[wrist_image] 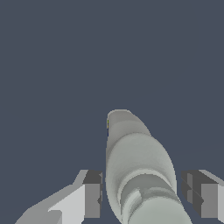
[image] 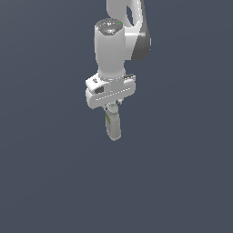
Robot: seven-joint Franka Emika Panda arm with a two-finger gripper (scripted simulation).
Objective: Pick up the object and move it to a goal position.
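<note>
Bottle [image: 113, 125] sits below the claw [image: 112, 107], neck end between the fingers [wrist_image: 92, 194]. Wrist view shows gaps on both sides, but claw is closed on the bottle, holding it. Likely light, stiff, smooth plastic, could slip; best held at the wider labelled body. Plain grey surface all round, plenty of open room, no edges visible.

A: What does the bottle [wrist_image: 140, 175] look like it's made of?

B: Pale plastic, smooth and matt, with a green streak of label showing in the exterior view.

A: And the arm [image: 116, 43]?

B: Smooth white casing with a soft sheen; the gripper [wrist_image: 142, 194] pads look dark grey and dull.
</note>
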